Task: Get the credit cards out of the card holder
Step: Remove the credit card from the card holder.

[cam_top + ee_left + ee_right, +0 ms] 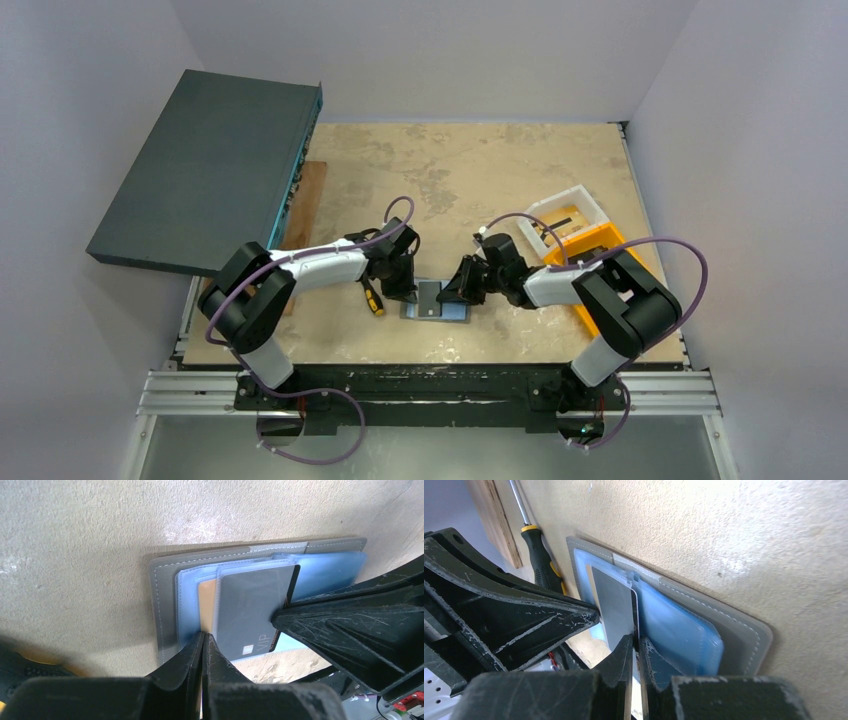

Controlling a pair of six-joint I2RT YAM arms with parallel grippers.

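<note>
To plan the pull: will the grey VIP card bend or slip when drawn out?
Probably stiff: the grey card lies flat with straight edges. Its smooth face may slip. The card holder, thin and soft-looking, might drag along.

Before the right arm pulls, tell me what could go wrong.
1. The right gripper pinches only the grey card at its edge, so it may slip off.
2. The left gripper is shut at the left part of the holder, which looks like a thin hold. The holder could drag along with the card.
3. The two grippers sit very close, and a pull may knock them together.
</note>
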